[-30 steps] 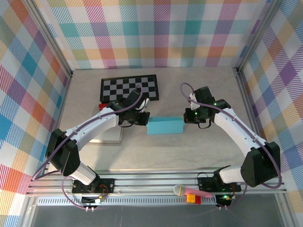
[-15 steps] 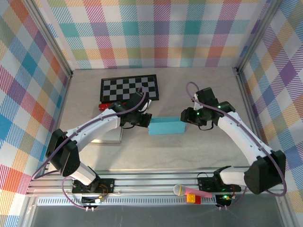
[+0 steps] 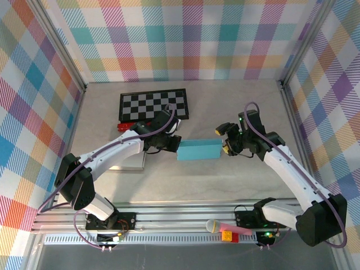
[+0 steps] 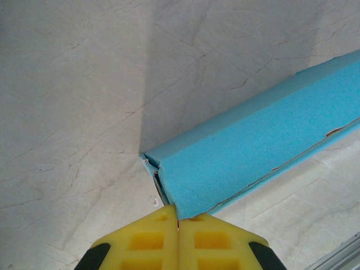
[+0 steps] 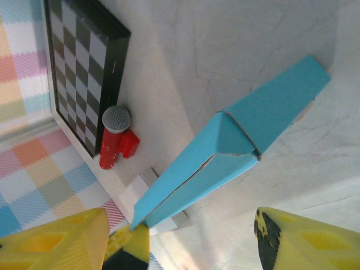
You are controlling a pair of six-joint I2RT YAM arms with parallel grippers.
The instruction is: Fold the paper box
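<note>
above the table (image 3: pixel 225 180), the blue paper box (image 3: pixel 198 150) is held crosswise. the left gripper (image 3: pixel 173 145), fingers together, holds its left end; the right gripper (image 3: pixel 225 139), fingers apart, faces the right end. beyond lies a chessboard (image 3: pixel 153 104).

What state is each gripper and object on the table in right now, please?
paper box: folded shut into a long shape, held above the table.
left gripper: shut, pinching the box's nearest end.
right gripper: open, holding nothing, just off the box's other end.
chessboard: lying flat.
red microphone: lying on its side beside the chessboard.
</note>
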